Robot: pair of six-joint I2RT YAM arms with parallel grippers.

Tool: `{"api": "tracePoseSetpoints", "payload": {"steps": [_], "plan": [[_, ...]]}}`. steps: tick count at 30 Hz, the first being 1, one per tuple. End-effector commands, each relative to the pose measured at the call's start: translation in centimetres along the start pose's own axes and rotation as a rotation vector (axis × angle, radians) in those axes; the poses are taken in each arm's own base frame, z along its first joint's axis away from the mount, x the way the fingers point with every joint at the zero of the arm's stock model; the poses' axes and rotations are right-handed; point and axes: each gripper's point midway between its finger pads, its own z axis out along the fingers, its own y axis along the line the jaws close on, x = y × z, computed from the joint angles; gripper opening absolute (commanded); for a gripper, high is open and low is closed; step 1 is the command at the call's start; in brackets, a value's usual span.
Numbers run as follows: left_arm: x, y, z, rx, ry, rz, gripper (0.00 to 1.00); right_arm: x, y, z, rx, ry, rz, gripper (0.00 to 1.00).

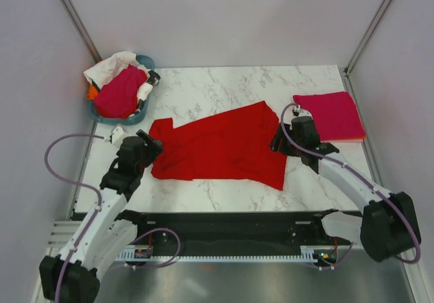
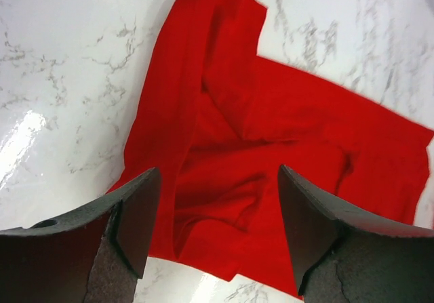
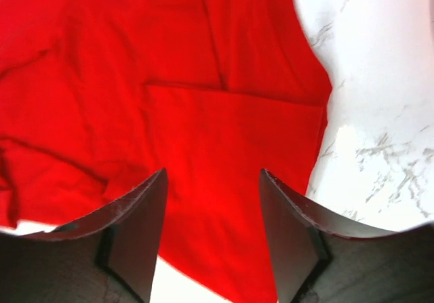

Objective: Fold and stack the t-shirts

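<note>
A bright red t-shirt (image 1: 220,144) lies partly folded and rumpled across the middle of the marble table. My left gripper (image 1: 150,147) hovers at its left end, jaws open over the creased cloth (image 2: 224,201), holding nothing. At the shirt's right edge my right gripper (image 1: 278,140) is open too, with red cloth (image 3: 217,181) below the gap. A folded magenta-pink t-shirt (image 1: 330,115) lies at the back right on an orange layer. More t-shirts, magenta (image 1: 121,91) and white (image 1: 108,66), fill the tub.
The teal oval tub (image 1: 139,116) stands at the back left corner. Grey walls enclose the table on three sides. Bare marble (image 1: 224,83) shows behind the red shirt, and a strip of it (image 1: 217,194) in front.
</note>
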Motion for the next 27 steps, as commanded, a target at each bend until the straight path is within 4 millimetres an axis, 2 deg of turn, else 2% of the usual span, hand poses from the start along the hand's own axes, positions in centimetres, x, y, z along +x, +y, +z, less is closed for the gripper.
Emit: {"api": "tracePoseSetpoints", "payload": {"steps": [1,3,4,6,10,12,18,21,27], "plan": [[1.2,-1.1,1.0,0.002,0.100,0.075,0.77,-2.2,-0.4,1.5,0.076,-0.021,-0.047,0.63],[2.0,-1.3,1.4,0.002,0.141,0.067,0.76,-3.4,-1.5,1.9,0.160,-0.056,-0.039,0.62],[2.5,-1.3,1.5,0.004,0.164,0.065,0.76,-3.6,-2.5,2.2,0.220,-0.066,-0.043,0.62],[3.3,-1.0,1.9,-0.004,0.184,0.071,0.76,-4.0,-3.3,2.4,0.266,-0.082,-0.036,0.63],[3.5,-0.1,2.3,-0.019,0.161,0.079,0.76,-3.8,-4.0,3.6,0.315,-0.073,-0.016,0.65],[3.4,-0.1,2.2,-0.007,0.149,0.076,0.75,-4.0,-4.2,4.1,0.333,-0.076,-0.007,0.63],[3.4,-0.3,1.7,0.027,0.137,0.078,0.75,-2.6,-5.5,5.9,0.384,-0.036,0.003,0.54],[3.5,-0.4,1.5,0.042,0.140,0.070,0.75,-2.1,-6.2,6.2,0.402,-0.034,0.012,0.52],[3.4,-0.4,1.2,0.059,0.133,0.060,0.75,-1.3,-6.4,6.7,0.390,-0.020,0.017,0.45]]}}
